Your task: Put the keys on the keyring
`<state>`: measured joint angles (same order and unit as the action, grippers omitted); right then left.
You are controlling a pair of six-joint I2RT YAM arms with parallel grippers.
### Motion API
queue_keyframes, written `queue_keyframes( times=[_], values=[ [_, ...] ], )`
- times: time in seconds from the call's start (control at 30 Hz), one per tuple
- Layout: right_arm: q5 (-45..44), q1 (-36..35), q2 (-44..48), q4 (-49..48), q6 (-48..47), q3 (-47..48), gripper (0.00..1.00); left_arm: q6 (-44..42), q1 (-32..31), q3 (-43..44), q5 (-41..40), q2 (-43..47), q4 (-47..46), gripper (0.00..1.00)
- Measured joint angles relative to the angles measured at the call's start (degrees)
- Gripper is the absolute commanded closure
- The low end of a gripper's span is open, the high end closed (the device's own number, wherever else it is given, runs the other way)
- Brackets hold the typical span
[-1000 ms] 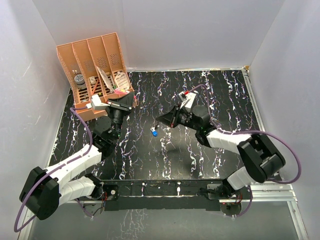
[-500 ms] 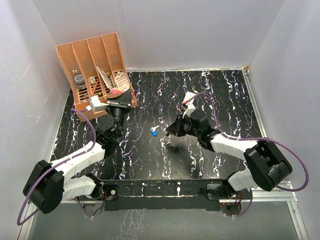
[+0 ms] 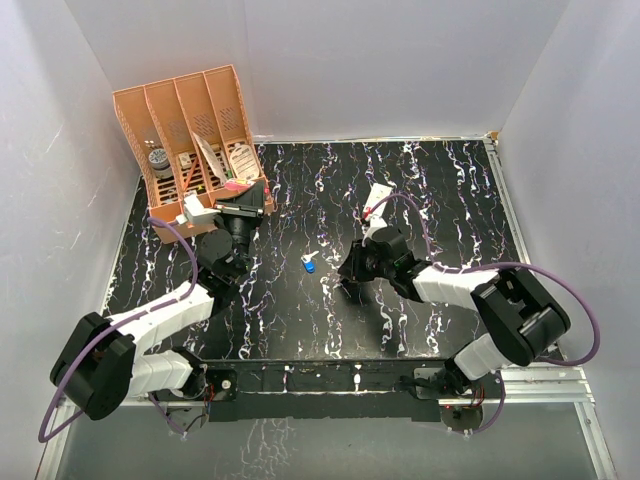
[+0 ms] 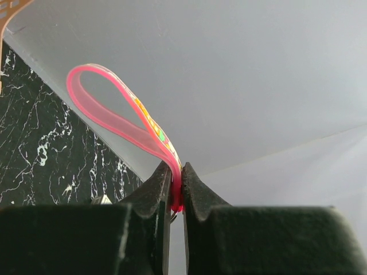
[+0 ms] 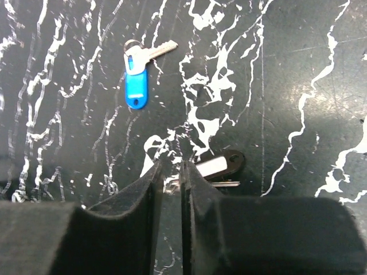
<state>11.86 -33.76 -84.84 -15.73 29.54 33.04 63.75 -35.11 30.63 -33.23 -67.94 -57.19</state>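
Now clamps keyring [image 4: 114,114] by its strap in left pincer [image 4: 175,192], raised, presumably to free ring for threading. Hovers right pincer [image 5: 170,169], nearly together, empty, just beside dark key [image 5: 221,165]; blue key [image 5: 136,80] near it on tabletop [image 5: 298,86].

White arm links [image 3: 160,315]; black joints [image 3: 232,262]; purple cables [image 3: 596,325]; black jaws.

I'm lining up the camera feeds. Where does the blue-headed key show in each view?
Top external: the blue-headed key lies near the middle of the table.
Left wrist: not in it; the left gripper holds the keyring.
Right wrist: upper left, beyond the right gripper.
Shared landmark: the black marbled table.
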Motion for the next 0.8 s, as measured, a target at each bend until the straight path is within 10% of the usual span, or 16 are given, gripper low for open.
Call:
queue_keyframes(
  times=[0.8],
  values=[
    [-5.86,-1.55,4.94,14.8,-4.57,5.07,0.65,0.13,0.0,-2.62,-0.24,1.01,-0.72,1.0]
  ],
)
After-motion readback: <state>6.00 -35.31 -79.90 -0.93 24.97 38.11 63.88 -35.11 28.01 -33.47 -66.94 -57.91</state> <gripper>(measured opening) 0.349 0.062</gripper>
